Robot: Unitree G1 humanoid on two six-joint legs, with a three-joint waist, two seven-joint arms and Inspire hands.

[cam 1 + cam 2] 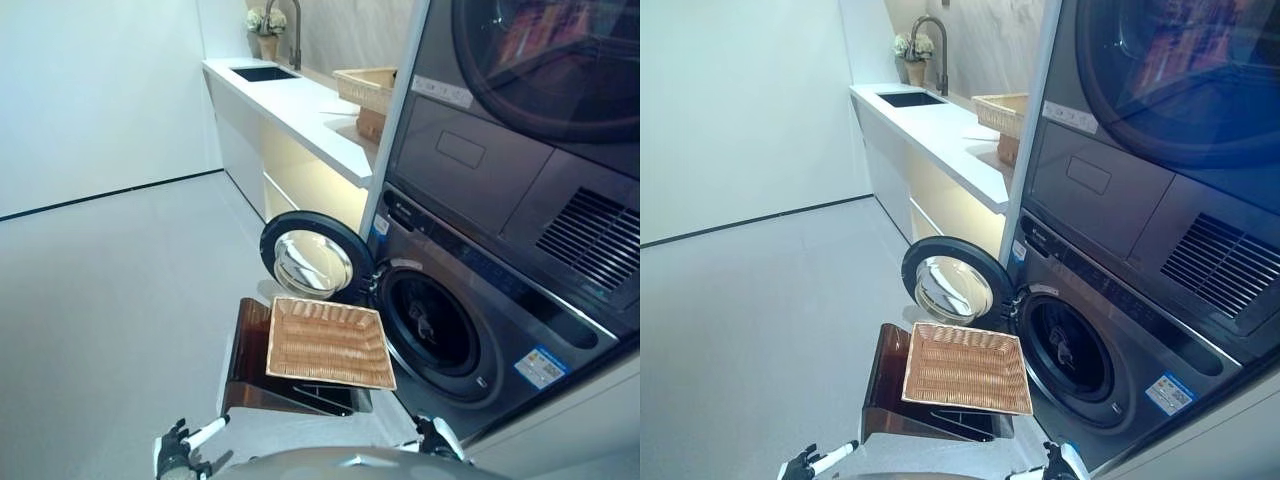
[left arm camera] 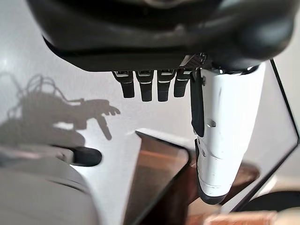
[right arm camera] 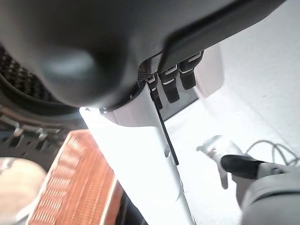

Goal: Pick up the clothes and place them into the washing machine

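Both hands low, left hand (image 1: 175,455) and right hand (image 1: 1060,462) relaxed open, empty; no clothes visible; wicker basket (image 1: 328,343) empty ahead, just left of open washing machine (image 1: 432,330); right hand nearer

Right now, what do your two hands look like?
Both are dark, with short black fingers in a row and a long white cover on the thumb. The left hand and right hand look alike; silver bands mark the fingers.

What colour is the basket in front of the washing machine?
The basket is light brown woven wicker, clearest in the left eye view.
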